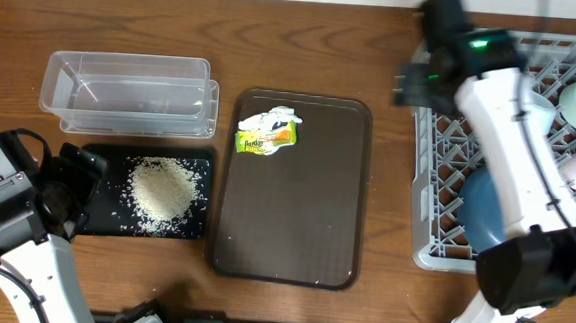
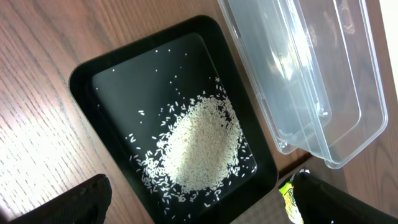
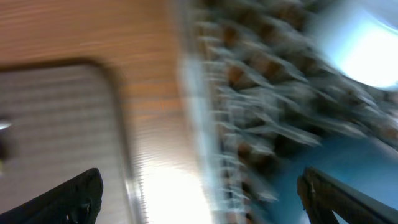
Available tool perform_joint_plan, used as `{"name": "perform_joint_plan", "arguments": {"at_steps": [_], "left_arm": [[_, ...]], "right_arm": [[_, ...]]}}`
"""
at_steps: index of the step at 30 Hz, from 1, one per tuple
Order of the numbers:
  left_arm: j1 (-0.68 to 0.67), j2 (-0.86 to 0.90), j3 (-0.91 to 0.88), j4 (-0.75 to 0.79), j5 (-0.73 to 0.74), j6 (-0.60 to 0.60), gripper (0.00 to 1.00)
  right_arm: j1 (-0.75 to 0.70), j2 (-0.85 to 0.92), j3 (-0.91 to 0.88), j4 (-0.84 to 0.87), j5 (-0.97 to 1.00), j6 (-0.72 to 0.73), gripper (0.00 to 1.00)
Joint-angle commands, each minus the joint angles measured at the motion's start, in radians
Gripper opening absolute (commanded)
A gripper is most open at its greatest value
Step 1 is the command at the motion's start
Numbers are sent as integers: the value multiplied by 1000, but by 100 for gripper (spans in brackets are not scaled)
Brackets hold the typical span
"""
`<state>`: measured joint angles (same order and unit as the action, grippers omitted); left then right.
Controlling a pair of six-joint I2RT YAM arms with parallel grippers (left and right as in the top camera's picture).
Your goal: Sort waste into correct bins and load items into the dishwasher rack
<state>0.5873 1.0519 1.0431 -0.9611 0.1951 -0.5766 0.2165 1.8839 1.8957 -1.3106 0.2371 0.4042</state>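
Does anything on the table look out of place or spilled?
Yes. The crumpled wrapper lies alone on the brown tray, not in a bin. The rice is scattered loosely, but all inside the black tray.

Place: robot lab bench, staged as a kitchen chore.
Surface: wood-grain surface [image 1: 177, 14].
Machines: white left arm [image 1: 36, 266] and right arm [image 1: 510, 135] at its near edge.
Props: grey dishwasher rack [image 1: 431, 190], brown serving tray [image 1: 295, 212], rice heap [image 1: 161, 189] in black tray [image 1: 118, 161].
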Motion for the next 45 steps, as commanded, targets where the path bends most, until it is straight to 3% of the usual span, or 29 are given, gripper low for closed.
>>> {"name": "perform_joint_plan", "arguments": {"at_steps": [1,11,19,21,27,31,34,38,42,45], "left_arm": [[3,0,19,2,-13,-2,96],[3,0,19,2,-13,-2,96],[3,0,19,3,-13,-8,95],[3,0,19,20,-6,-70,95],[3,-1,19,-47,379,-169,95],[-41,-1,19,-10,700,-93,95],[-129,-5,20,71,793,-41,95],[-338,-5,41,153,682,-42,95],[-614,55,132,133,360,-42,95],[-779,180,257,29,150,-30,94]], "right_arm": [[-119,8,-4,-36,37,37,99],[-346,8,-5,-35,16,37,99],[-386,8,-5,-35,16,37,99],[-386,8,-5,-36,16,37,99],[-385,8,-5,-35,16,37,99],[-386,8,-5,-35,16,37,99],[-386,8,-5,-36,16,37,99],[-385,8,-5,-36,16,37,99],[-386,8,-5,-35,16,37,99],[-386,8,-5,-35,16,37,99]]}}
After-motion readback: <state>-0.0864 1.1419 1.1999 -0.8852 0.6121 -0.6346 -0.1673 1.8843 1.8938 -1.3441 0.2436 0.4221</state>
